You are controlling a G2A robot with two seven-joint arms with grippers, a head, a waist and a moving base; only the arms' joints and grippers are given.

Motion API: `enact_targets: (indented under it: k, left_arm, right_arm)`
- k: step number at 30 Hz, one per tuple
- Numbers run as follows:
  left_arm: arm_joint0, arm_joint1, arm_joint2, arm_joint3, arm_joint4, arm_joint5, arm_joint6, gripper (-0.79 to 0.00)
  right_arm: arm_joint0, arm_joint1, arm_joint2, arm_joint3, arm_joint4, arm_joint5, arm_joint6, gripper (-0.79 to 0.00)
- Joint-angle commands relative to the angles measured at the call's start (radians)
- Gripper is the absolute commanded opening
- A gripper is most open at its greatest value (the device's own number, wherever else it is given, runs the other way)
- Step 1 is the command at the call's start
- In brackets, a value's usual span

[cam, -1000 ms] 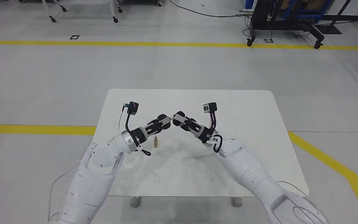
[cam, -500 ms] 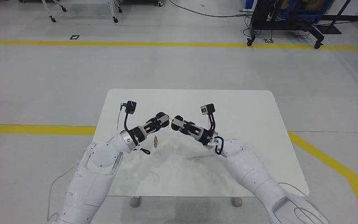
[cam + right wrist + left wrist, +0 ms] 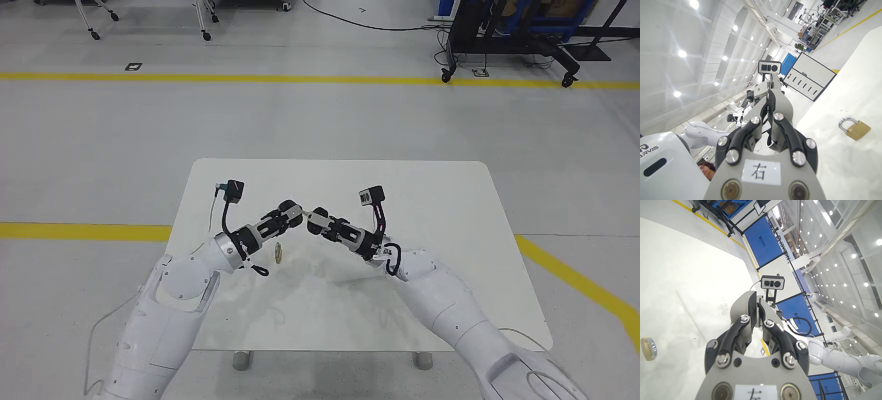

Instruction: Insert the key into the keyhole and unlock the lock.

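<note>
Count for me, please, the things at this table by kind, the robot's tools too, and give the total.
Brass padlock with a silver shackle: 1
Key: 1
White rectangular table: 1
Robot tools: 2, the left tool and the right tool
Total: 5

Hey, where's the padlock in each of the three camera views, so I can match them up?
Top view: padlock stands on the table, just nearer the robot than the left gripper.
Left wrist view: padlock on the table beside the left gripper.
Right wrist view: padlock upright on the table beside the right gripper.
Shared landmark: the white table.
</note>
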Motion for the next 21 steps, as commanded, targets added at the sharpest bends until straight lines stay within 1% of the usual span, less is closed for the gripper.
enact_targets:
  k: [1, 2, 3, 4, 10, 15, 18, 21]
  left_arm:
    - [0.0, 0.001, 0.0, -0.001, -0.001, -0.002, 0.0, -0.742]
    - [0.0, 0.001, 0.0, -0.001, -0.002, -0.004, 0.0, -0.606]
    - [0.0, 0.001, 0.0, 0.0, -0.004, -0.004, -0.001, -0.388]
    - [0.0, 0.002, -0.001, 0.0, -0.007, -0.004, 0.0, 0.0]
    - [0.0, 0.004, -0.021, 0.001, -0.042, -0.007, 0.011, 0.0]
    - [0.019, 0.011, -0.068, -0.023, -0.067, -0.023, 0.027, 0.0]
    - [0.05, 0.02, -0.111, -0.068, -0.036, -0.055, 0.028, 0.0]
    - [0.089, 0.034, -0.164, -0.124, 0.079, -0.086, 0.029, 0.0]
  right_arm:
    - [0.001, -0.001, 0.0, 0.001, -0.001, 0.001, 0.001, -0.785]
    - [0.001, -0.002, 0.001, 0.003, -0.001, 0.0, 0.001, -0.785]
    - [0.001, -0.002, 0.003, 0.005, 0.0, 0.0, 0.0, -0.785]
    - [0.002, -0.003, 0.004, 0.008, 0.0, -0.001, -0.002, -0.785]
    - [0.001, 0.0, 0.029, 0.018, -0.001, -0.03, -0.01, -0.785]
    - [0.0, 0.002, 0.037, 0.018, 0.0, -0.035, -0.011, -0.785]
    - [0.0, 0.002, 0.037, 0.018, 0.0, -0.035, -0.011, -0.785]
    - [0.0, 0.002, 0.037, 0.018, 0.0, -0.035, -0.011, -0.785]
